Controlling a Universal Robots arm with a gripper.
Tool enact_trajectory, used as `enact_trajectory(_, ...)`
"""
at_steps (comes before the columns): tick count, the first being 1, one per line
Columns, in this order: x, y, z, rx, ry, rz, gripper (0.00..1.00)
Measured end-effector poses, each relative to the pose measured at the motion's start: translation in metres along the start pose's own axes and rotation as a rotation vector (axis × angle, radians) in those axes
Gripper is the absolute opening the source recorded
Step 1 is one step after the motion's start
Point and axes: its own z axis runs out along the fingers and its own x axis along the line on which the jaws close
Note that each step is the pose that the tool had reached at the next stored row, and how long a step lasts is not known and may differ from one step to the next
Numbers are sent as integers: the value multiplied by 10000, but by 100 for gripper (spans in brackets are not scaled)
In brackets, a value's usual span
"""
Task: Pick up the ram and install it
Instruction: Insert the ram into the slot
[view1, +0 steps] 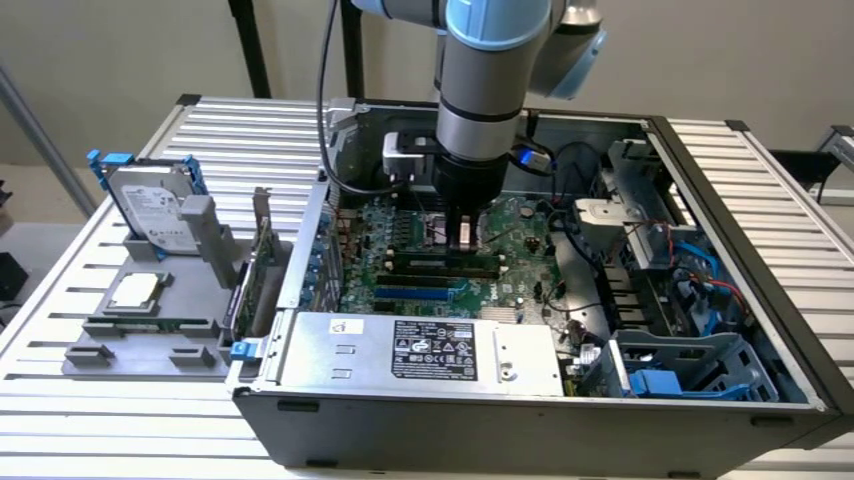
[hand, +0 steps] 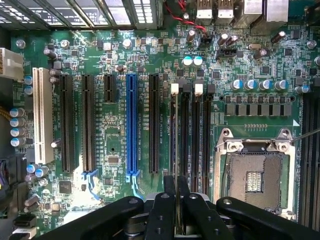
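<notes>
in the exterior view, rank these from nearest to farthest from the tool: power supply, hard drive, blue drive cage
The tool is over the motherboard.
1. Power supply, at the case front.
2. Blue drive cage, front corner at the view's right.
3. Hard drive, outside the case, view's left.

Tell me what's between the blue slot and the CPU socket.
Wrist view: between blue slot and CPU socket lie one black slot and four memory slots; the gripper holds the ram over them.

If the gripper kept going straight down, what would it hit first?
Probably the memory slots on the motherboard: the gripper, shut on the ram, hangs just above them. Exact slot unclear.
</notes>
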Motion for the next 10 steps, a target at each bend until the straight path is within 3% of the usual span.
enact_trajectory(5,0,0,4,0,-2,-1,15)
enact_trajectory(6,-1,0,2,0,-2,-1,21)
enact_trajectory(10,0,1,-77,-6,-2,0,21)
